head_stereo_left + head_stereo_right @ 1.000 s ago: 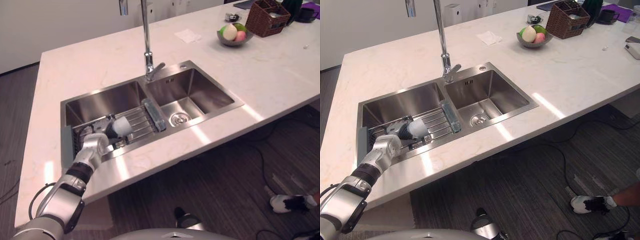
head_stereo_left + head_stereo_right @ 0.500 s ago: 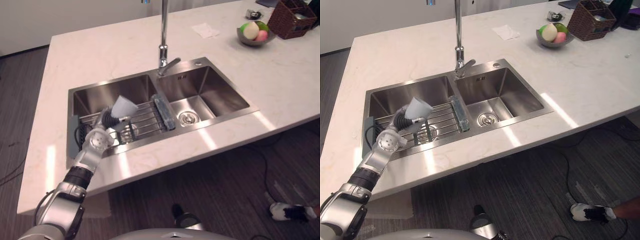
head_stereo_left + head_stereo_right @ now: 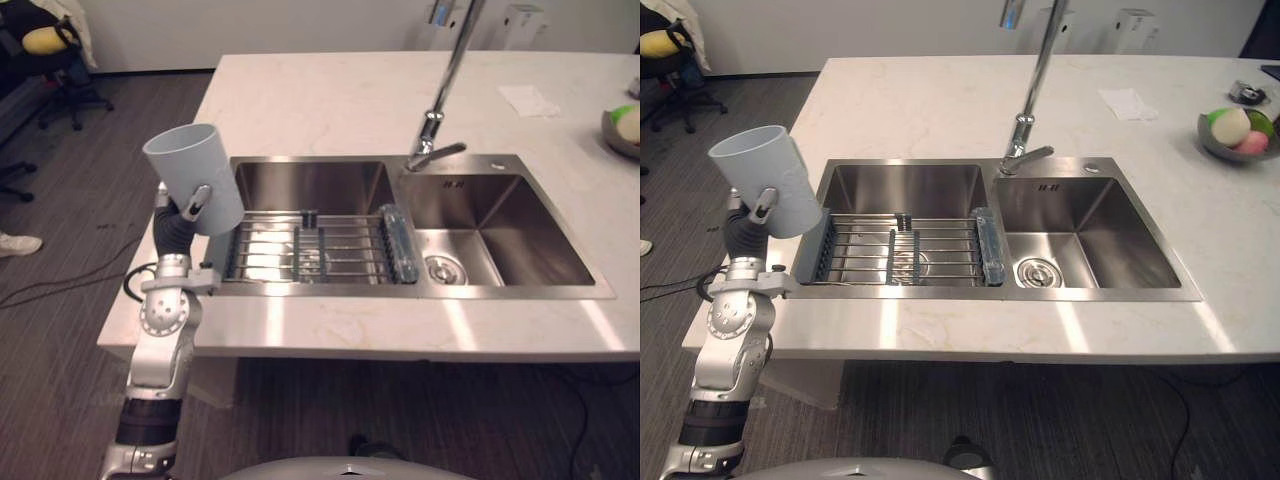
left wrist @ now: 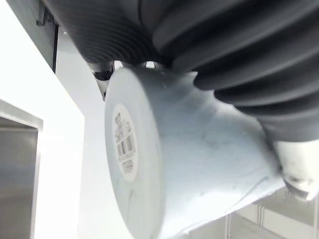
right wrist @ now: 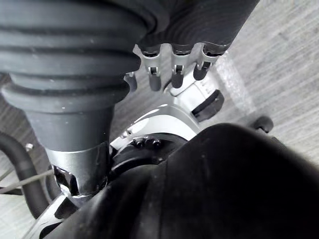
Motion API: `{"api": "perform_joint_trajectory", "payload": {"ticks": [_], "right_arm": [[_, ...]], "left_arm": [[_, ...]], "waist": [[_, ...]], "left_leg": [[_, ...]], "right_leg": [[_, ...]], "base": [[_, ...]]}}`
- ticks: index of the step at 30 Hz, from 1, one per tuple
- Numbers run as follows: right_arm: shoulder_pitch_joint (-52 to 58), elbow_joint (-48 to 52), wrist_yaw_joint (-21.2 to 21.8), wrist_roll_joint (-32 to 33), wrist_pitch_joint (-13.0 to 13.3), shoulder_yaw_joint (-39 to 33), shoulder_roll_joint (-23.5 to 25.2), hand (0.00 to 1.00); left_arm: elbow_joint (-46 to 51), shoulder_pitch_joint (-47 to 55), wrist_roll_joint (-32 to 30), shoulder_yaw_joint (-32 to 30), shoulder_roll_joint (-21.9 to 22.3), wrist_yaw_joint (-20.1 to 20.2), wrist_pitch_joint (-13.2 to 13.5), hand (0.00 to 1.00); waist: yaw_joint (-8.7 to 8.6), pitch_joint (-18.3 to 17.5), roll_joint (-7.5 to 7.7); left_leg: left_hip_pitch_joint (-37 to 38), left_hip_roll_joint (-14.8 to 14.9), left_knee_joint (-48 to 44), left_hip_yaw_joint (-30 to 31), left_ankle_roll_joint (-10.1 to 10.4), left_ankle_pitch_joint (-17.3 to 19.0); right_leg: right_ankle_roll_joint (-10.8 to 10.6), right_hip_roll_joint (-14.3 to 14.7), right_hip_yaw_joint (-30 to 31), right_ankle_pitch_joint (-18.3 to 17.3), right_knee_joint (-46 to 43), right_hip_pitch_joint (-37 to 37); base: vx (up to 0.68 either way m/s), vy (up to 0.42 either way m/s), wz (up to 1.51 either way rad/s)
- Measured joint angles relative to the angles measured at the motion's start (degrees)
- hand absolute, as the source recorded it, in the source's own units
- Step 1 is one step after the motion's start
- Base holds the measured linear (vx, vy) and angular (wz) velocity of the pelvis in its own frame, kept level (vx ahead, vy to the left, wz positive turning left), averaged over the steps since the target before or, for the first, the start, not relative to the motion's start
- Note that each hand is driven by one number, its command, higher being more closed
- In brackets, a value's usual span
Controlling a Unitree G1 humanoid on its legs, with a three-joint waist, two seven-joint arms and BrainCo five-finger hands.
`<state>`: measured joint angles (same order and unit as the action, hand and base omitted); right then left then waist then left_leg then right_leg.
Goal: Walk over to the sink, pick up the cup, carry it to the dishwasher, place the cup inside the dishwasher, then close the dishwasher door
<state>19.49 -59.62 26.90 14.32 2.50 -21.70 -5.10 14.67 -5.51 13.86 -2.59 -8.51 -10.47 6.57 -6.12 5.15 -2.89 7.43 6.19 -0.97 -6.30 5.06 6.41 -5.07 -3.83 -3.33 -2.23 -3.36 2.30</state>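
A pale grey-blue cup (image 3: 195,178) is held up in the air, mouth tilted up, above the left end of the counter and level with the left basin. My left hand (image 3: 178,224) is shut on it from below, thumb against its side. In the left wrist view the cup's base (image 4: 130,149) with a barcode label sits close under the hand's dark cover (image 4: 209,45). My right hand (image 5: 172,69) hangs low beside the body over the wooden floor, its fingers relaxed and holding nothing.
A double steel sink (image 3: 500,235) is set in the white counter (image 3: 330,95). A wire rack (image 3: 310,250) spans the left basin, and a tall faucet (image 3: 440,100) stands behind. A fruit bowl (image 3: 1235,135) and a napkin (image 3: 1128,103) lie at the right. An office chair (image 3: 55,60) stands far left.
My left hand has lifted the cup off the rack in the left basin and carried it up and left to above the counter's left end. The camera has swung round meanwhile.
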Motion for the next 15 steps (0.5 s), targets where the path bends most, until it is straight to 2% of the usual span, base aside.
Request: {"api": "perform_joint_trajectory", "payload": {"ticks": [1,2,4,6,8,9,10,11,12,13,14,15], "right_arm": [[0.0,0.0,0.0,0.0,-0.3,0.0,0.0,0.0],[0.0,-0.4,0.0,-0.2,-1.0,-0.5,0.0,0.0],[0.1,-0.4,0.0,-0.4,-1.3,-0.5,0.0,0.0],[0.2,-0.7,0.1,-1.4,-1.2,-0.6,-0.1,0.0],[-0.8,-2.3,0.2,-2.5,-0.7,-1.4,0.0,0.0],[-0.6,-2.3,0.0,-3.3,-0.8,-1.4,0.4,0.0],[-0.1,-2.3,-0.2,-3.3,-0.9,-1.4,0.3,0.0],[0.2,-2.1,-0.2,-2.9,-1.3,-1.2,-0.3,0.0],[0.0,-1.8,0.1,-2.3,-1.4,-1.2,-2.0,0.0],[-1.3,-2.1,0.2,-2.0,-1.5,-2.2,-2.9,0.0],[-1.5,-2.2,0.1,-1.8,-1.5,-2.4,-2.6,0.0],[-2.7,-3.1,-0.3,-2.3,-1.5,-2.0,-0.3,0.0]], "left_arm": [[0.9,0.8,0.0,-0.1,0.3,-0.3,0.6,1.0],[3.8,3.4,0.0,-0.1,1.0,-0.6,1.7,1.0],[5.4,5.3,-0.1,-0.1,1.6,-0.8,2.7,1.0],[8.1,8.5,-0.2,0.1,3.0,-0.8,4.5,1.0],[9.7,10.4,-0.2,0.3,3.1,-0.9,6.1,1.0],[10.7,11.7,-0.4,-0.6,3.7,-0.9,7.8,1.0],[10.9,11.8,-0.5,-1.0,4.3,-0.9,8.9,1.0],[11.0,11.5,-0.5,-1.1,5.5,-1.2,10.4,1.0],[11.1,11.4,-0.5,-0.7,7.2,-1.4,12.0,1.0],[10.9,11.9,-0.5,-0.7,8.4,-1.7,12.9,1.0],[10.5,11.9,-0.5,-1.1,8.4,-1.7,13.7,1.0],[11.8,9.2,-0.5,-2.7,6.5,-1.9,14.5,1.0]], "waist": [[0.12,-0.2,0.06],[1.09,-0.3,0.16],[1.33,-0.3,0.15],[1.64,-0.5,0.1],[2.66,-0.7,0.18],[3.35,-1.5,1.32],[3.27,-1.8,1.92],[3.91,-1.9,1.38],[4.7,-1.4,-0.84],[4.3,-0.3,-1.9],[3.6,-1.0,-1.95],[2.77,-2.1,3.02]], "left_leg": [[-0.3,0.0,-0.1,0.2,0.0,0.0],[-0.5,-0.2,-0.3,0.6,-0.2,-0.4],[-0.8,-0.4,-0.6,1.5,-0.2,-0.6],[-2.3,-1.1,-0.7,3.5,-0.3,-1.5],[-4.7,-1.9,0.4,2.0,-1.5,-3.6],[-5.6,-0.8,2.3,-8.0,-7.3,-3.1],[-6.7,0.6,-0.6,-13.7,-7.6,-2.3],[-8.9,3.8,-7.0,-20.6,-8.6,-1.2],[-10.5,5.9,-12.7,-24.0,-8.3,-4.2],[-11.9,5.5,-12.7,-22.7,-9.4,-6.5],[-12.5,4.1,-8.4,-19.8,-9.6,-8.8],[-11.0,1.3,-7.6,-19.1,-12.2,-6.8]], "right_leg": [[0.0,-0.1,-0.3,-0.1,0.0,0.0],[0.1,-0.4,-1.1,-0.2,0.0,0.3],[0.0,-0.7,-2.4,-0.5,0.0,0.8],[-0.1,-1.6,-6.0,-1.3,-0.2,1.6],[0.4,-3.1,-10.8,-2.8,-1.6,1.4],[-0.4,-5.5,-17.4,-2.2,-1.4,1.8],[-0.3,-6.5,-19.5,-2.0,-1.4,1.8],[-0.3,-7.2,-22.6,-2.1,-2.3,2.3],[1.3,-7.3,-25.7,-3.4,-7.7,2.3],[2.3,-8.0,-25.8,-6.7,-13.8,-0.4],[2.4,-5.5,-25.0,-8.3,-10.3,-1.1],[7.0,-7.1,-27.7,-0.9,-4.0,-2.8]], "base": [[0.01,-0.007,0.23],[0.01,-0.008,0.24],[-0.01,-0.017,0.45],[-0.05,-0.029,0.95],[-0.08,0.001,1.41],[-0.02,0.068,1.78],[0.02,0.083,2.12],[0.03,0.079,1.94],[-0.07,0.082,2.24],[-0.16,0.063,2.15],[-0.17,-0.04,2.46],[-0.12,-0.112,2.48]]}}
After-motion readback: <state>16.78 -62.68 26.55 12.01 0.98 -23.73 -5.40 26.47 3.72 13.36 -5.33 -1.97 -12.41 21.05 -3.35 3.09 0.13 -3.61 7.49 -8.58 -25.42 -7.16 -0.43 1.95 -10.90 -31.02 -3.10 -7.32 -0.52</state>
